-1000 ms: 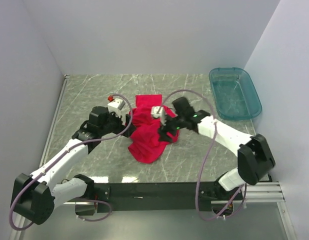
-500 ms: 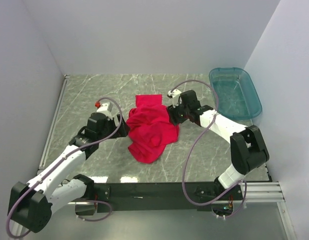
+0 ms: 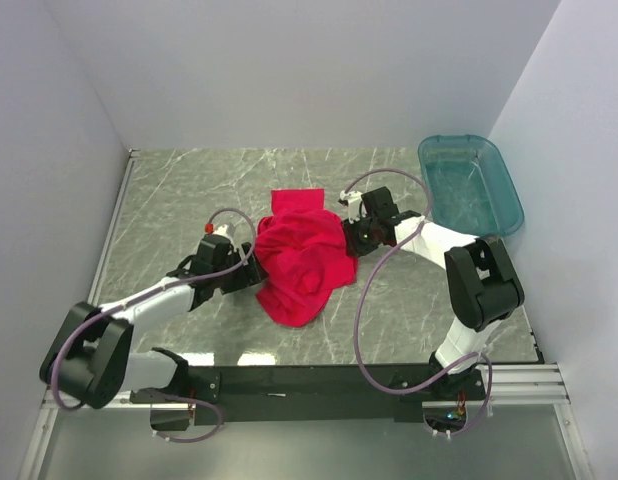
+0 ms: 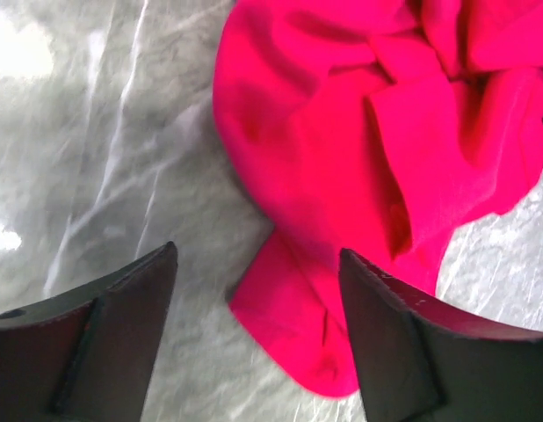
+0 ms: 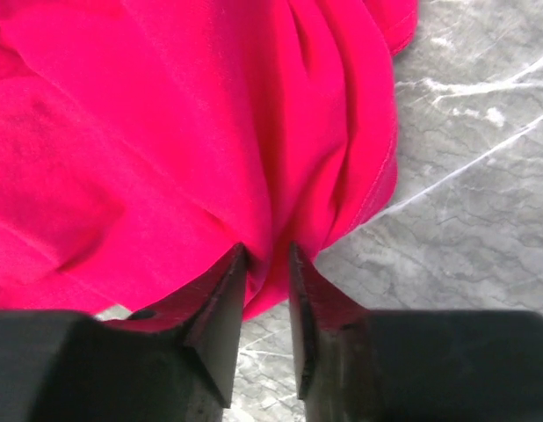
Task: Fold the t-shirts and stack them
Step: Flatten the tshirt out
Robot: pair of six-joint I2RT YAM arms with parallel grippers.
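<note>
One bright red t-shirt lies crumpled in a heap at the middle of the marble table. My left gripper is low at the heap's left edge and open. In the left wrist view a sleeve-like flap of the t-shirt lies on the table between the wide-apart fingers of the left gripper, untouched. My right gripper is at the heap's right edge. In the right wrist view the right gripper has its jaws drawn narrow on a fold of the t-shirt.
A teal see-through tub stands at the back right corner of the table. White walls close in the left, back and right. Both arms' cables loop over the near half of the table.
The right gripper dropped to the shirt's right edge and narrowed onto a fold. The left arm swung lower and nearer, bringing its open jaws to the shirt's left edge.
</note>
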